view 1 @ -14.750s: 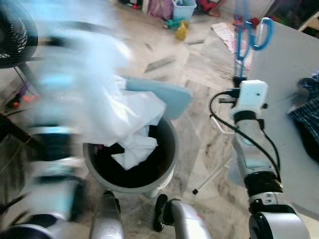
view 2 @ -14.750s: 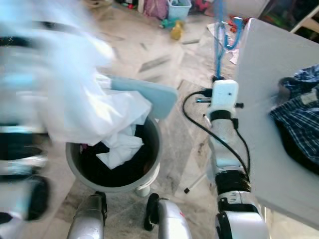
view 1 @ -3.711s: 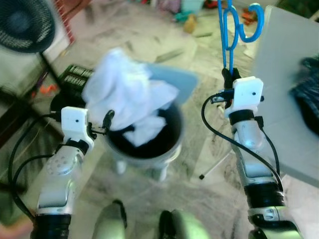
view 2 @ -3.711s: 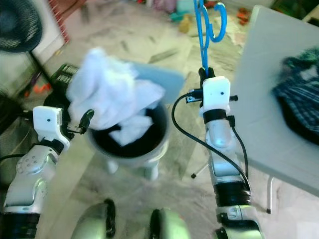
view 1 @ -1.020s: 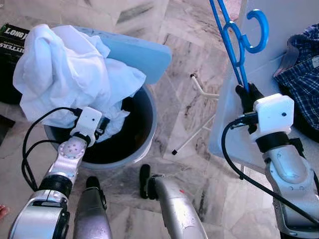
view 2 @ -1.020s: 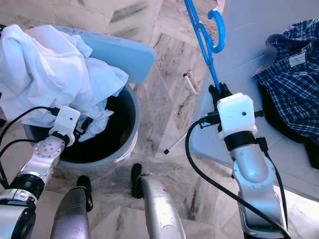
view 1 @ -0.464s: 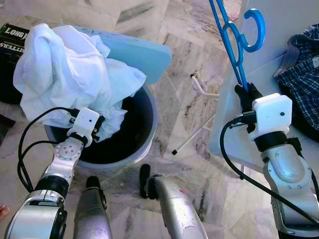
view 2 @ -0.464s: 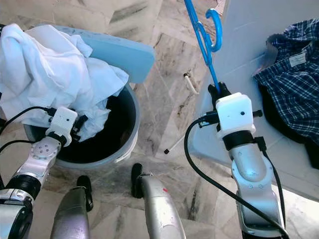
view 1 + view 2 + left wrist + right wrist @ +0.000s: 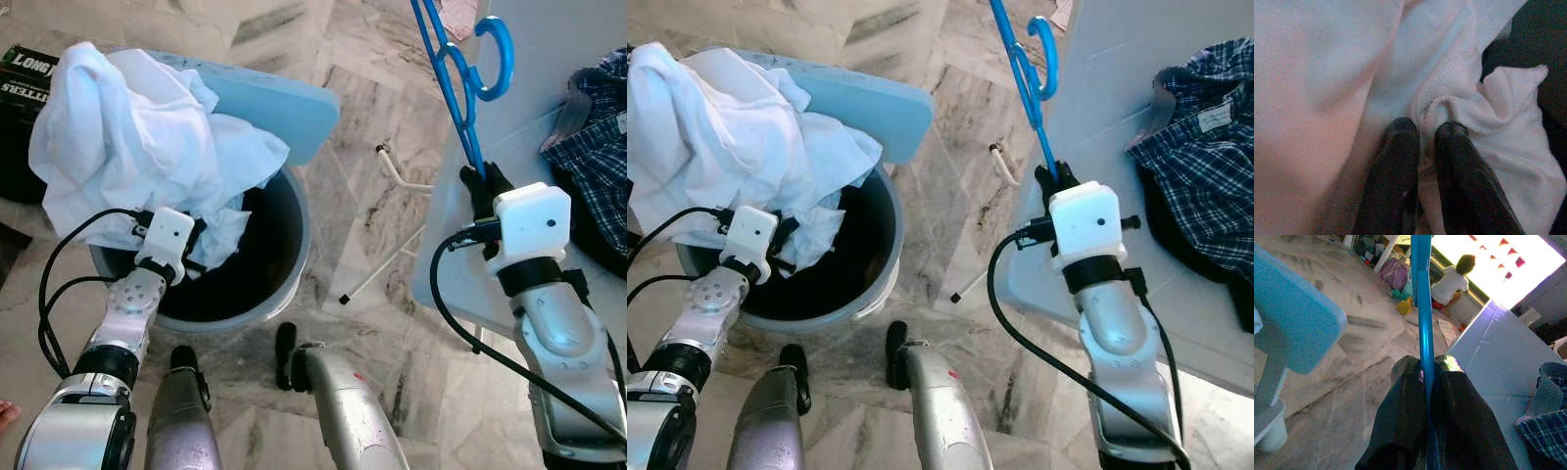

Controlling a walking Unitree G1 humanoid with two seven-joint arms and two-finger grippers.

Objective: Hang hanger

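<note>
Right gripper (image 9: 1426, 369): fingers clenched on the lower bar of the blue hanger (image 9: 460, 73), with the bar pinched between the two black pads. The hanger is held upright above the wrist, beside the edge of the grey table (image 9: 558, 59). It is a thin bright-blue plastic frame, and its open hook (image 9: 498, 54) is seen at the top, curved toward the table side. The hanger is seen clear of the floor, supported by the gripper alone.

Left gripper (image 9: 1425, 134): fingers closed on a fold of the white cloth (image 9: 137, 137), the fold bunched between the tips. The cloth is lifted in a loose heap above and over the far left rim of the round grey bucket (image 9: 284, 269). A lower tail of the cloth is seen hanging into the bucket's dark interior. What else lies in the bucket cannot be told, as the interior is in shadow.

A light-blue panel (image 9: 279, 98) is seen behind the bucket, partly covered by the cloth. On the table, to the right of the hanger, a dark blue checked garment (image 9: 598, 157) is noted, lying crumpled. A marble-patterned floor (image 9: 372, 186) is seen under everything. In the right wrist view, a person in a white top (image 9: 1452, 281) is seen far off on the floor.
</note>
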